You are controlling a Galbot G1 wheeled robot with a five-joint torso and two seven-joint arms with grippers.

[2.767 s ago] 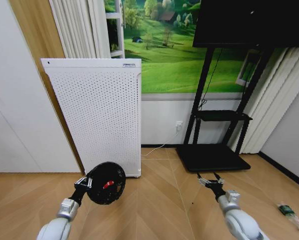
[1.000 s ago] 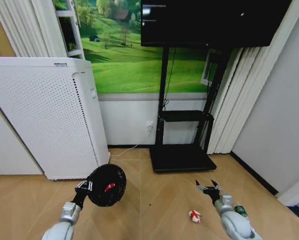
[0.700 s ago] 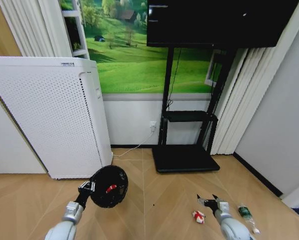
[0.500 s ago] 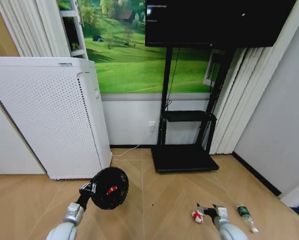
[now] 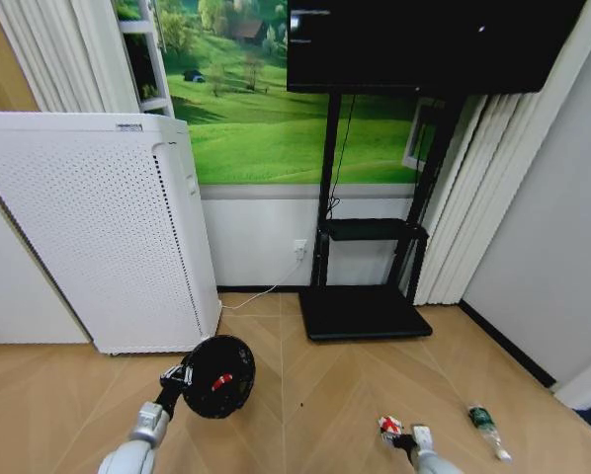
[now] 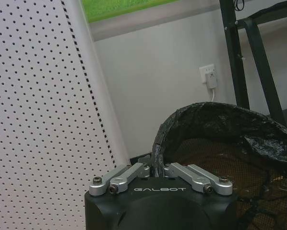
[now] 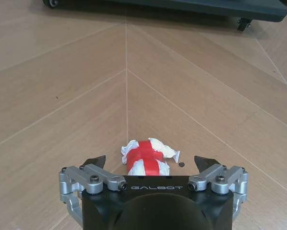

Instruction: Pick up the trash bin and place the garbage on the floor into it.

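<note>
The right gripper [image 7: 150,165] hangs low over the wooden floor [image 7: 62,86] with its jaws spread wide, and the red-and-white piece of garbage [image 7: 147,156] lies on the boards directly between the two fingertips, just ahead of the gripper body. That is the relation the pickup turns on: the crumpled piece already sits inside the gap, its red band running roughly along the line of approach, so the jaws would close along its length. In the head view the same piece [image 5: 388,426] lies just beside the right gripper [image 5: 414,437], in front of the black TV stand [image 5: 360,311], with the small green bottle [image 5: 487,428] farther out to the robot's right of it, near the curtain. The right arm is clearly the nearer one to both. The left gripper [image 6: 158,167] is closed on the rim of the trash bin [image 6: 220,143], pinching the black liner edge; the bin [image 5: 218,376] is held off the floor in front of the white perforated appliance [image 5: 88,227], its mouth turned toward the camera, with a red piece [image 5: 219,380] visible inside it.
</note>
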